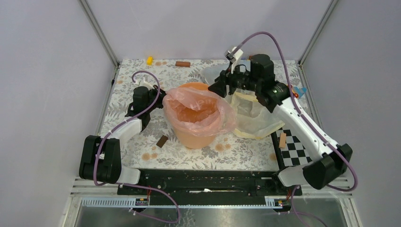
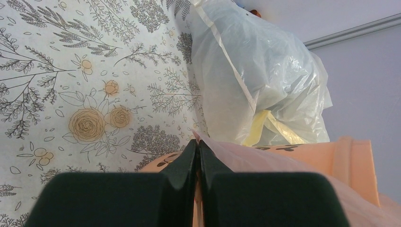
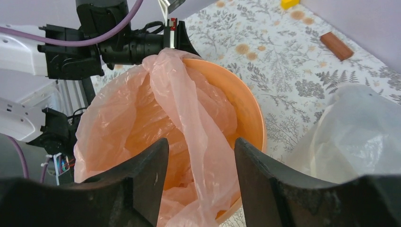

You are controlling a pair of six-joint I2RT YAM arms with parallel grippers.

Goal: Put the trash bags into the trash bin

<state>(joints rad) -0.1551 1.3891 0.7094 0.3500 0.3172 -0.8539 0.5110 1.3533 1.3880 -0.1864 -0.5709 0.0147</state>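
The thin, crinkly, translucent pink plastic bag (image 1: 198, 111) looks weightless, limp and slippery, best pinched at a bunched edge; it lies draped inside and over the rim of the round peach-orange plastic bucket (image 1: 195, 141), which seems to hold nothing else. The left fingers (image 2: 189, 161) are clamped on its edge; the right fingers (image 3: 151, 165) stand apart astride a hanging fold; a clear whitish plastic bag (image 3: 359, 132) lies beside the bucket on the counter (image 1: 236, 151).

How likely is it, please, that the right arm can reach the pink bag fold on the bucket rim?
Probably yes: the right gripper holds its jaws apart either side of the pink bag fold, nothing between. The left gripper pinches the bag at the left rim of the bucket, clear of it.
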